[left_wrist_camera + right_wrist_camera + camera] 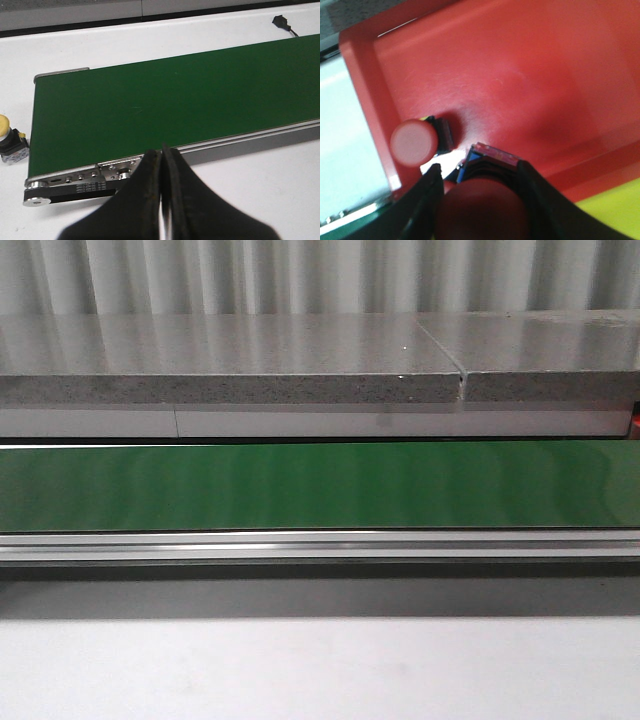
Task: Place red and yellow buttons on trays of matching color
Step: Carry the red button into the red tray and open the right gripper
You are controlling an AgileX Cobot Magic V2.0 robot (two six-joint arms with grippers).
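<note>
Belt (320,485) fills your front view: a green conveyor strip running side to side, an aluminium rail (320,545) along its near edge, white table (320,670) in front and a grey speckled slab (230,365) behind; neither arm appears there. In your left wrist view the left gripper (161,200) has its two black fingers pressed together with nothing between them, hanging above the belt's end, where the roller bracket (75,186) shows its row of screws. Beside that belt end, on the white table, you can see a yellow button (7,140) standing on its dark base, cut partly by the frame edge. A black plug (280,22) lies on the table beyond the belt. In your right wrist view the right gripper (480,200) is clenched around a red button (482,205), its dark red cap between the fingers and its blue-and-red base pointing down toward the red tray (520,75); you cannot tell whether the base touches the tray floor. A second red button (417,140) stands upright inside that tray, near the tray's wall and just beside the held one. A strip of yellow tray (615,215) shows next to the red tray's rim.
</note>
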